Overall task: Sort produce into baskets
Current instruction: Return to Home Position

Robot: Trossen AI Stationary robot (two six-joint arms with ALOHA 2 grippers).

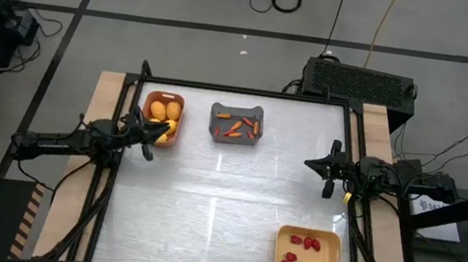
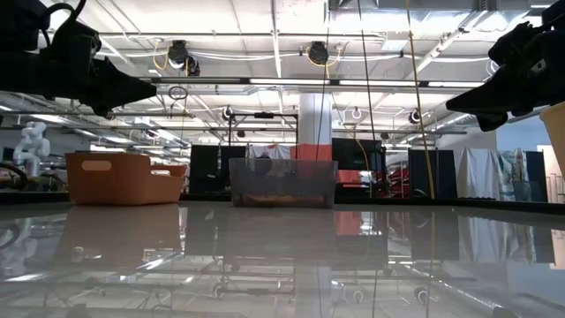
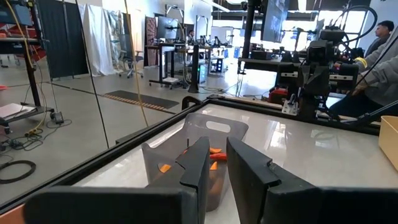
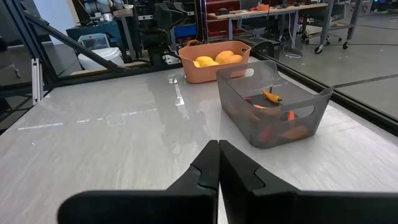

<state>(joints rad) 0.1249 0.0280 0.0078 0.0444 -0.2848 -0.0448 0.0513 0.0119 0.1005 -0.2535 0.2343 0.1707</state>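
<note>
Three baskets stand on the white table. The orange-brown basket (image 1: 162, 119) at the far left holds yellow-orange fruits (image 4: 217, 59). The dark grey basket (image 1: 237, 123) at the far middle holds slim orange-red peppers (image 4: 271, 96). The pale yellow basket (image 1: 309, 252) at the near right holds dark-red berries (image 1: 302, 243). My left gripper (image 3: 217, 158) hovers level by the orange basket's near side, pointing at the grey basket, a narrow gap between its fingers and nothing in it. My right gripper (image 4: 218, 149) hovers at the table's right side, shut and empty, facing the far baskets.
Black frame rails (image 1: 354, 137) run along the table's edges. A black box (image 1: 361, 79) sits beyond the far right corner. A person (image 3: 380, 59) sits past the table's right side. The white top (image 1: 225, 202) stretches between the arms.
</note>
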